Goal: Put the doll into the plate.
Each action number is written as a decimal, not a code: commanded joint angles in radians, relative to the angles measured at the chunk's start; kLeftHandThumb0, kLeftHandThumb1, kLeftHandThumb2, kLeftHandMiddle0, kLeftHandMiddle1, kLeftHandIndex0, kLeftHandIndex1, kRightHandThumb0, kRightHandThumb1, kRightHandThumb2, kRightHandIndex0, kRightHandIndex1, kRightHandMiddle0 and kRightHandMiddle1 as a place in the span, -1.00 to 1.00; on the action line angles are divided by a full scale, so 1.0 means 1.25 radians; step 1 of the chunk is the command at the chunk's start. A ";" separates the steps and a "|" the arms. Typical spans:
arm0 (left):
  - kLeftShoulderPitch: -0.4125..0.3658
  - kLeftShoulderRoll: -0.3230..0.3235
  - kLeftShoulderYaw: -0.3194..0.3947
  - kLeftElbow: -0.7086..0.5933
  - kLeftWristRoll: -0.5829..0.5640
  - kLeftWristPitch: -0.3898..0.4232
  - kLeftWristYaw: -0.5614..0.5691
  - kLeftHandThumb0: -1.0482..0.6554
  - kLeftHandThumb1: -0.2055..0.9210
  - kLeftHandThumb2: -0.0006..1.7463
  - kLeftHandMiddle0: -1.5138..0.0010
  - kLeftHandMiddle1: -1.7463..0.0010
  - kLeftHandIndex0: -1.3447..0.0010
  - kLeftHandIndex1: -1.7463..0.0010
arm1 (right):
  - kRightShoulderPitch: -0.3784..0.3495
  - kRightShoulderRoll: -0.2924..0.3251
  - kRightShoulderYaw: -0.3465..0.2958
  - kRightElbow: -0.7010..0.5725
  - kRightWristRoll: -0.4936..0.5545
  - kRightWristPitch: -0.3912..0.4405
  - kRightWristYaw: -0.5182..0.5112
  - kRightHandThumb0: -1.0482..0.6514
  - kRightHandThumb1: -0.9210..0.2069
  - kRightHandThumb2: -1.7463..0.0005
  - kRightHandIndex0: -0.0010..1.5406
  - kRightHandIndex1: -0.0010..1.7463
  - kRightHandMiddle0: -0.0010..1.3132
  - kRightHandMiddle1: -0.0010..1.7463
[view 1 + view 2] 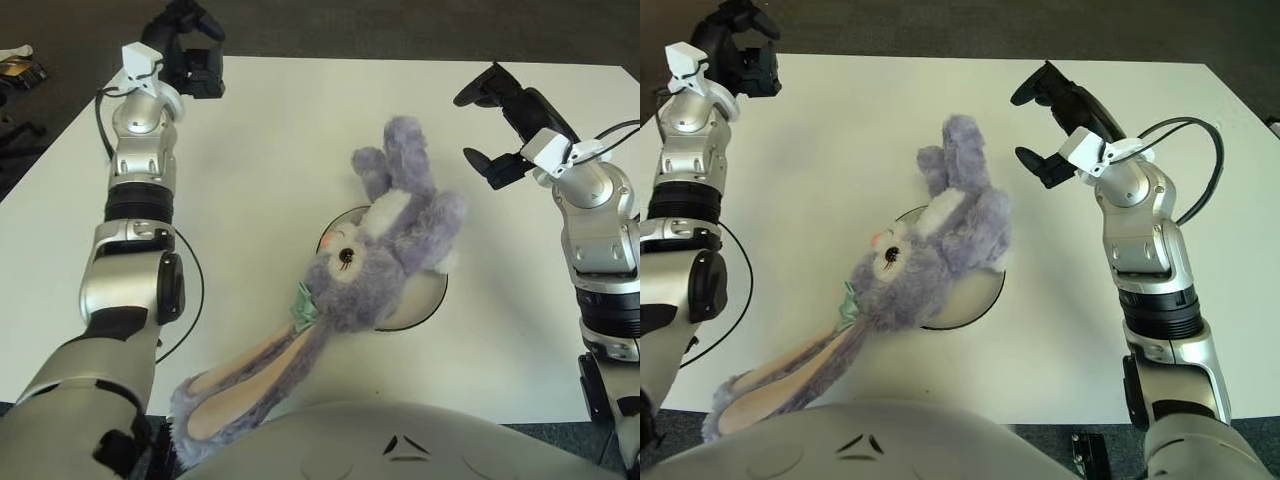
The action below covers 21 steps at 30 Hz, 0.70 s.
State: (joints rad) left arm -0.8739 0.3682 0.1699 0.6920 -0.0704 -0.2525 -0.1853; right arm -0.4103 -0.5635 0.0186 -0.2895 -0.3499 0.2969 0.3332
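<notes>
The doll (385, 250) is lying across the plate (425, 298), body over the dish, long ears trailing off toward the table's (260, 180) near edge. The right hand (1052, 125) is hovering beyond it, fingers spread and empty; the left hand (190, 60) is showing at the table's far edge, on the left, its fingers impossible to read. To finish well, I'd be tucking those ears in.

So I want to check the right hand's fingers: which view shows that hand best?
The right eye view: the right hand sits well inside the picture, fingers spread and holding nothing, beside the doll. The left eye view shows it too, nearer the right edge.
</notes>
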 commanded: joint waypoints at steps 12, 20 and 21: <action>0.032 -0.084 -0.024 -0.045 0.003 -0.024 0.018 -0.35 -0.12 0.55 -0.83 -1.00 0.06 -1.00 | -0.011 0.024 -0.004 0.143 -0.011 -0.119 -0.104 -0.17 0.09 -0.50 -0.68 0.42 -0.88 0.69; 0.041 -0.115 -0.018 -0.055 -0.021 0.027 0.005 -0.35 -0.12 0.55 -0.84 -1.00 0.05 -1.00 | -0.024 0.057 -0.026 0.206 0.026 -0.108 -0.123 -0.18 0.08 -0.48 -0.62 0.51 -0.90 0.75; 0.043 -0.117 -0.016 -0.056 -0.024 0.032 0.003 -0.35 -0.13 0.55 -0.83 -1.00 0.05 -1.00 | -0.025 0.061 -0.030 0.212 0.031 -0.107 -0.125 -0.17 0.08 -0.48 -0.62 0.52 -0.91 0.76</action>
State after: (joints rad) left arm -0.8303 0.2261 0.1435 0.6351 -0.0795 -0.2354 -0.1756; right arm -0.4261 -0.5023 0.0068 -0.0521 -0.3310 0.1617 0.1962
